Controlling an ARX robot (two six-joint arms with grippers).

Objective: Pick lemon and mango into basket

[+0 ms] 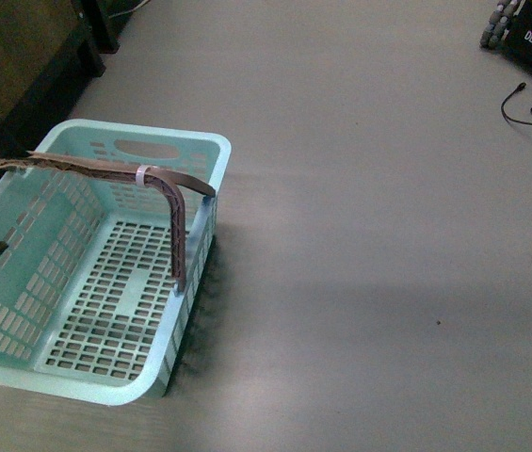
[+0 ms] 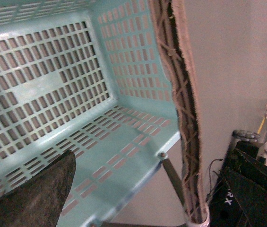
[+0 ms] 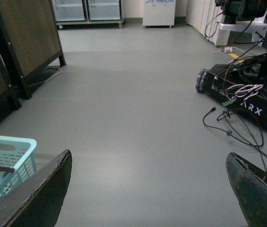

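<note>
Basket sits on the grey floor, with its brown handle raised. The left gripper hangs over the basket's slotted inside, its fingers wide apart. The right gripper is off to the basket's right, fingers wide apart.

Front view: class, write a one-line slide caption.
Empty turquoise basket, brown handle raised, standing on the grey floor.

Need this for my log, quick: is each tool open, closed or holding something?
Left tool: open; both fingers are in view, wide apart.
Right tool: open, holding nothing.
</note>
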